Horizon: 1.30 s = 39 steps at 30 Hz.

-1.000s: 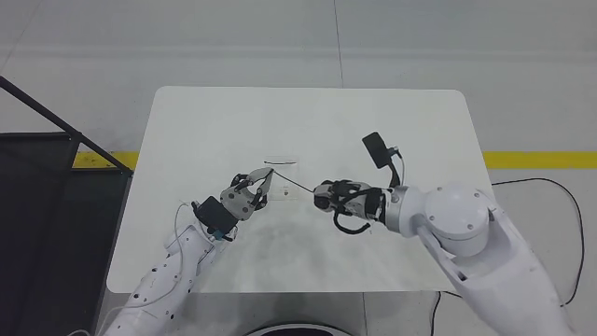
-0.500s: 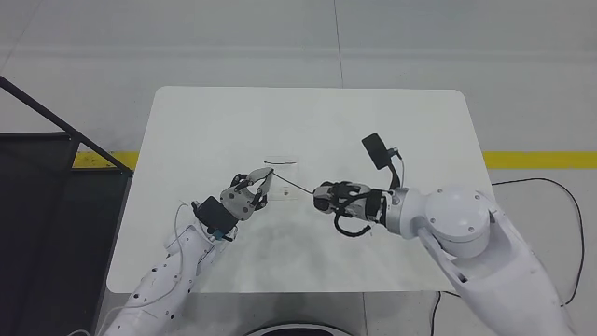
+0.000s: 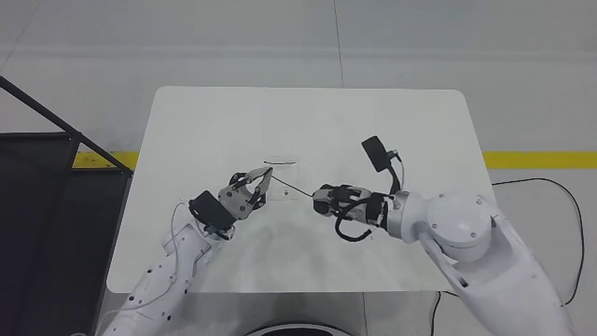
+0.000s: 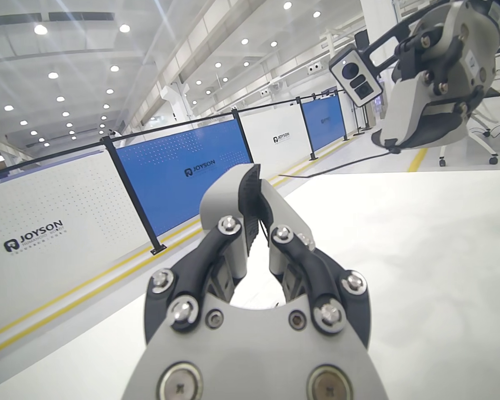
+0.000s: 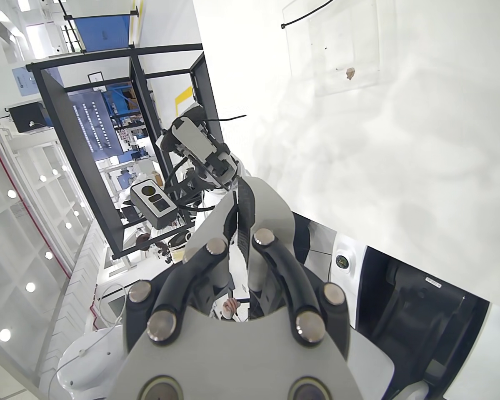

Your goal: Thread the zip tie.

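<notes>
A thin black zip tie [image 3: 294, 185] stretches in the air between my two grippers over the middle of the white table [image 3: 401, 131]. My left gripper [image 3: 265, 180] [image 4: 256, 181] is shut on one end of it. My right gripper [image 3: 319, 196] [image 5: 236, 199] is shut on the other end, its tips facing the left one a short way off. In the left wrist view the right gripper [image 4: 391, 146] hangs above the table with the tie running from its tips toward my left fingers.
A low clear plastic box [image 3: 281, 175] [image 5: 333, 31] lies on the table just behind the grippers, with a second black zip tie [image 3: 280, 160] [image 5: 323, 3] resting on it. A black frame stands off the table's left side.
The left arm's wrist has shifted slightly to the left. Both grippers keep their hold and the zip tie stays in place.
</notes>
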Each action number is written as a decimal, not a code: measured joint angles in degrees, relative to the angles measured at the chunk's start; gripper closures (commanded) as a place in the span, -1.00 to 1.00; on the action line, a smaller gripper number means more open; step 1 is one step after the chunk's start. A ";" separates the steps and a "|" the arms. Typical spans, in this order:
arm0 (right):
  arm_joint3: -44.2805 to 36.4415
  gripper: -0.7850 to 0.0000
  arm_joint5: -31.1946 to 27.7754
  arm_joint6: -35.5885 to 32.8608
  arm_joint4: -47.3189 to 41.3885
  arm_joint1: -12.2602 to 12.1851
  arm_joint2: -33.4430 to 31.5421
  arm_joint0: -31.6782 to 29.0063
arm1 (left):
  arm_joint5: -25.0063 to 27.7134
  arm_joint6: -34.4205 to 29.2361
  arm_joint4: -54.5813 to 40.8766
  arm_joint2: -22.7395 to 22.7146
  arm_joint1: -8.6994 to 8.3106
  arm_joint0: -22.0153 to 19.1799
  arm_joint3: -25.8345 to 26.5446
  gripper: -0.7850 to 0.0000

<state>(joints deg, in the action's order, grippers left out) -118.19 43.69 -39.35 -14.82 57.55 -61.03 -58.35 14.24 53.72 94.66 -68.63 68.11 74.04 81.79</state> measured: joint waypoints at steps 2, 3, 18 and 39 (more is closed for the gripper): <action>-0.22 1.00 -0.51 -0.03 0.03 -0.10 -0.33 -0.53 | 0.20 0.15 0.12 -0.02 -0.03 0.14 0.17 1.00; -0.29 1.00 -0.64 -0.08 0.08 -0.14 -0.45 -0.70 | 0.34 0.23 0.08 -0.03 -0.04 0.18 0.23 1.00; 0.04 1.00 -1.41 -0.01 -1.36 -0.19 -1.32 -1.25 | 0.20 0.58 0.39 0.08 -0.06 0.42 0.39 1.00; 1.27 1.00 0.89 0.69 -2.54 0.22 -0.14 1.22 | 0.21 0.58 0.39 0.07 -0.06 0.41 0.39 1.00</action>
<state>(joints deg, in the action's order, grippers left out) -116.92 44.57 -38.66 -17.36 57.78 -61.17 -57.14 14.45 54.30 95.05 -68.55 68.05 74.45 82.18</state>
